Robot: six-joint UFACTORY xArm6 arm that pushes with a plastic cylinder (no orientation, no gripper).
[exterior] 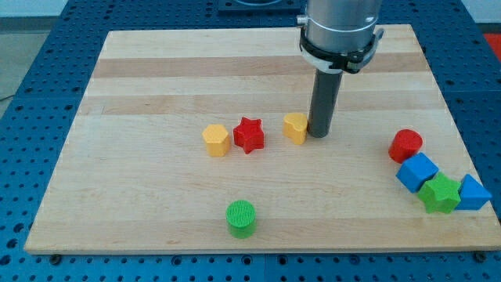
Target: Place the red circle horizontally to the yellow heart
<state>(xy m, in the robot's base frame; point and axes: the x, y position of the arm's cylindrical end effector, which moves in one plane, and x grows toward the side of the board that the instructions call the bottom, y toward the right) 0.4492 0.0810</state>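
My tip (318, 134) holds nothing, resting just right of the yellow heart (295, 126). I should circle behind the red circle (405, 146) and nudge it gently leftward, level with the heart.

Wooden board (156, 63) on blue perforated table (31, 47). My tip (319, 135) at board centre, touching right side of yellow heart (295, 126). Red star (250, 135) left of heart; yellow hexagon (216, 140) just left of star. Green cylinder (241, 218) near front edge. Right cluster: red circle (405, 146) farthest, blue cube (416, 171), green star (440, 193), blue triangle (472, 193).
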